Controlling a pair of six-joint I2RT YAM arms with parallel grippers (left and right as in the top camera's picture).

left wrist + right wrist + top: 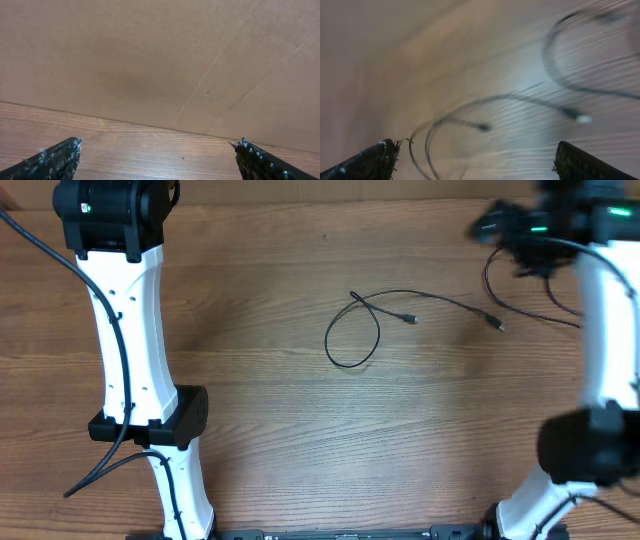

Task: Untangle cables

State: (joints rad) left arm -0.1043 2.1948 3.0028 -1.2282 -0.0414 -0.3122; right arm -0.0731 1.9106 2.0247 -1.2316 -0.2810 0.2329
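At least two cables are what I can make out for certain, and one lies flat on the tabletop (300, 440) around the middle, a little toward the far edge. Nothing is in hand yet. My right gripper (475, 147) hangs over the far right corner with its fingers spread wide and nothing between them. The right wrist view is smeared, but the middle cable (520, 97) and both its plugs show below. My left gripper (159, 144) is released too, fingers well apart, up at the far left corner over bare wood, well away from the work.

So I judge this as the approach, with the untangling itself not yet begun. The middle cable makes a single closed loop and crosses itself at the crossing (357, 300), on the far side of that loop.

Its long axis runs left to right across the tabletop. The loop sits at the left end and both tails trail toward the right edge. The short tail ends at the near plug (411, 318), and the long tail sweeps further out to the end plug (499, 327).

Next call: bring the right gripper down on the long tail just short of its plug. The cord is thin and flat on the wood, so the pinch must go low. A draw toward the right edge should open the loop. The left gripper could pin the loop's left side if it drags.
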